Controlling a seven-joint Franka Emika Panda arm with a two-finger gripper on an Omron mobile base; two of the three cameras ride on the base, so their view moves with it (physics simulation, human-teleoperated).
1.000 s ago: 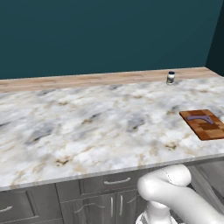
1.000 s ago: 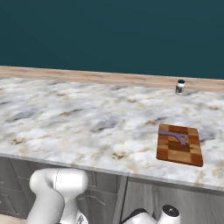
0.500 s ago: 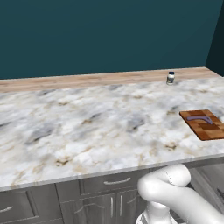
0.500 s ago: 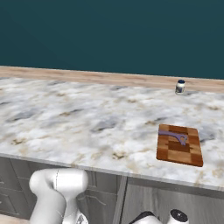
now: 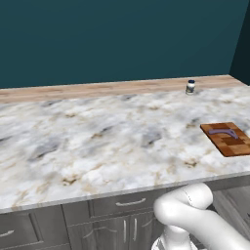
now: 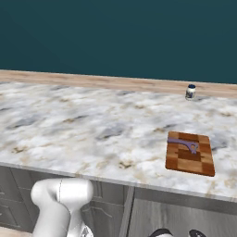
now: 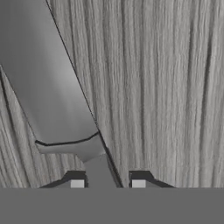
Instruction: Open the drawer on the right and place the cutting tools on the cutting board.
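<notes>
Gripper: jaws narrowly apart, straddling the knife handle.
Handle axis: runs away from the fingertips, between them.
Cutting board: bears one purple tool.

Even, bright rendered light, soft faint shadows on the counter, no glare, hand view close and soft

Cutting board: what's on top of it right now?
One purple tool lies on the far end of the board, also seen in the left base view. The rest of the board is bare. Whatever is under the board can't be seen.
</notes>
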